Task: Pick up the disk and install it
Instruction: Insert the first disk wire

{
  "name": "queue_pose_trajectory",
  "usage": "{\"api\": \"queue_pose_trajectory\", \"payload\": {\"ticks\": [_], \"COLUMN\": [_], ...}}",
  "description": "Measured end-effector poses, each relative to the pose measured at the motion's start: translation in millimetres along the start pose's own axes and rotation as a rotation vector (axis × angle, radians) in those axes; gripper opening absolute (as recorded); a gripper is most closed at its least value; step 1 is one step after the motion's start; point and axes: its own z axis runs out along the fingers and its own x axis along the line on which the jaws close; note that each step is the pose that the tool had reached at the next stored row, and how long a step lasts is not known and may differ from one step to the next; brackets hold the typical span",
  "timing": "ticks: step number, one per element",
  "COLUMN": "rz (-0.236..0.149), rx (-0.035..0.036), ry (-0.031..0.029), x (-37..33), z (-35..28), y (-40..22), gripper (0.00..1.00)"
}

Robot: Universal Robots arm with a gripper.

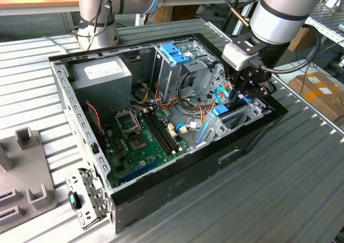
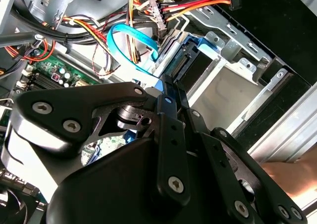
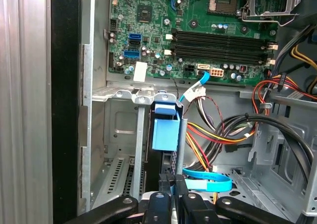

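The open black computer case [image 1: 177, 184] lies on its side on the ribbed metal table [image 1: 290, 200]; the black gripper [image 1: 242, 92] reaches down inside it, close to the case's black side wall [image 3: 64, 110], so there is little room on that side; a silver metal drive bay [image 3: 124, 130] sits right beside the jaws, and loose yellow, red and black wires [image 3: 223, 132] crowd the other side; the flat silver disk with its blue plastic frame [image 3: 165, 130] stands on edge in the bay, straight out in front of the jaws, and a thin blue flat cable [image 3: 208, 184] curves just beside it; the jaws are pinched narrow, and they seem to hold the disk's near edge; beyond the disk lies the green circuit board [image 3: 198, 30]; the grey and silver arm [image 1: 279, 12] leans down steeply over the case's corner.
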Motion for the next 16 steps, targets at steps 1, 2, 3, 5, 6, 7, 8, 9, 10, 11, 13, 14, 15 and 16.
{"api": "queue_pose_trajectory", "payload": {"ticks": [1, 2, 3, 5, 6, 7, 8, 9, 10, 11, 13, 14, 15, 16], "rz": [0.000, 0.000, 0.000, 0.000, 0.000, 0.000, 0.000, 0.000, 0.000, 0.000, 0.000, 0.000, 0.000, 0.000], "rx": [0.0000, 0.0000, 0.0000, 0.0000, 0.0000, 0.0000, 0.0000, 0.0000, 0.0000, 0.0000, 0.0000, 0.0000, 0.0000, 0.0000], "ry": [0.0001, 0.0001, 0.0001, -0.0001, 0.0000, 0.0001, 0.0002, 0.0001, -0.0001, -0.0002, 0.0000, 0.0000, 0.0001, 0.0003], "x": [0.0, 0.0, 0.0, 0.0, 0.0, 0.0, 0.0, 0.0, 0.0, 0.0, 0.1, 0.1, 0.1, 0.1], "z": [0.2, 0.2, 0.3, 0.7, 0.9, 1.0, 1.1, 1.4, 1.8, 2.2, 2.9, 3.4, 4.2, 4.7], "y": [0.0, 0.0, 0.0, 0.1, 0.1, 0.1, 0.2, 0.2, 0.3, 0.3, 0.4, 0.5, 0.6, 0.7], "gripper": [0.16, 0.16, 0.16, 0.16, 0.16, 0.16, 0.16, 0.16, 0.16, 0.16, 0.16, 0.16, 0.16, 0.16]}}
